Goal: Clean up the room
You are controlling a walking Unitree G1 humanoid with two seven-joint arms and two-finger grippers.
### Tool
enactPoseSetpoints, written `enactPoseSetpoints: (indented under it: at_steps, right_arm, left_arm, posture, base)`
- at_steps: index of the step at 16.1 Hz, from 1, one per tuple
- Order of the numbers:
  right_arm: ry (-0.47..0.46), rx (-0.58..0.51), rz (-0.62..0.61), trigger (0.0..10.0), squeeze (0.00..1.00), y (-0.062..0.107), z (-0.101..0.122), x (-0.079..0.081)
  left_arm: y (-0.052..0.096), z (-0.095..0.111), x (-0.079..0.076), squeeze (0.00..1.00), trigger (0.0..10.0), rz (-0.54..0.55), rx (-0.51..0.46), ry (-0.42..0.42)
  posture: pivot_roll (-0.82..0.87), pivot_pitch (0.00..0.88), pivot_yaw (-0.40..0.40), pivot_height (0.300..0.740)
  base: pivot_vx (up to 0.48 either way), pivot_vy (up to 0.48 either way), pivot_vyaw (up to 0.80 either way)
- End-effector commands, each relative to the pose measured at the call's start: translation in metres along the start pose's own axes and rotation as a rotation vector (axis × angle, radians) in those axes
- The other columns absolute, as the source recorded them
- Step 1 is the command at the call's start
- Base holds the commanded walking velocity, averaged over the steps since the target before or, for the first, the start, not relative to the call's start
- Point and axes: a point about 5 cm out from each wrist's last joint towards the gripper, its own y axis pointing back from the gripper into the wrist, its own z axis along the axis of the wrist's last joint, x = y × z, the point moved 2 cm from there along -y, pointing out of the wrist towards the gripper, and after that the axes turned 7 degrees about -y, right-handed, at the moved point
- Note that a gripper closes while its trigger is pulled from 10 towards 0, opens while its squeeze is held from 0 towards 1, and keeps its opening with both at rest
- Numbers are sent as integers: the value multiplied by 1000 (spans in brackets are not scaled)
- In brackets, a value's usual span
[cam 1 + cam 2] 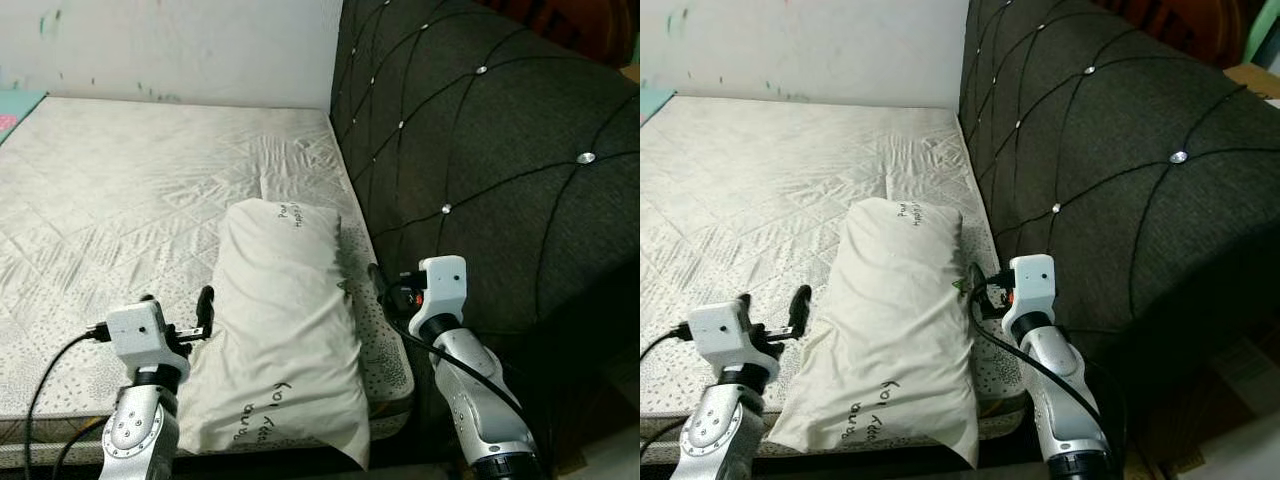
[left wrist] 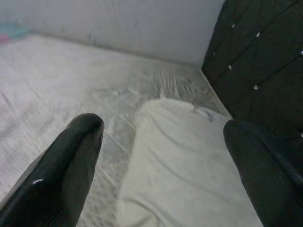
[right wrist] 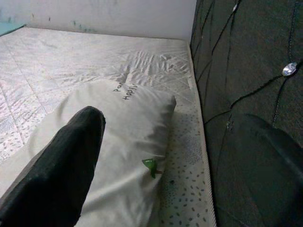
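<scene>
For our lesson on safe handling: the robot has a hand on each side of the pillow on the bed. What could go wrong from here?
1. The pillow overhangs the mattress edge near the robot; a poor grip could let it slide to the floor.
2. The right hand works close to the tufted headboard and might bump it.
3. The left hand, open beside the pillow, may pinch the sheet instead.

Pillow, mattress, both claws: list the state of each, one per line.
pillow: lying flat and lengthwise on the mattress beside the headboard, near end hanging over the mattress edge, not gripped.
mattress: bare, surface wrinkled near the pillow.
headboard: upright along the mattress's right side.
left claw: open, at the pillow's left side.
right claw: open, at the pillow's right side, by the headboard.
</scene>
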Motion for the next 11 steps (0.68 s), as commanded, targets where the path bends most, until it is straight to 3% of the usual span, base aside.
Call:
enactPoseSetpoints:
  at_steps: [1, 6, 11]
  right_arm:
    - [-2, -7, -29, 10000, 0, -1, 2, -6]
    - [-10, 0, -30, 10000, 0, -1, -1, -5]
    - [-22, 14, -22, 10000, 0, -1, -2, -5]
  left_arm:
    - [-1, 1, -3, 0, 10000, -6, -18, -36]
    - [-4, 2, -6, 0, 10000, -19, -45, -60]
    - [-5, -9, -7, 0, 10000, 16, 29, -23]
  posture:
    - [-71, 0, -64, 728]
    - [-70, 0, -57, 728]
    - [-72, 0, -60, 728]
  base:
    - [0, 0, 0]
    - [0, 0, 0]
    - [0, 0, 0]
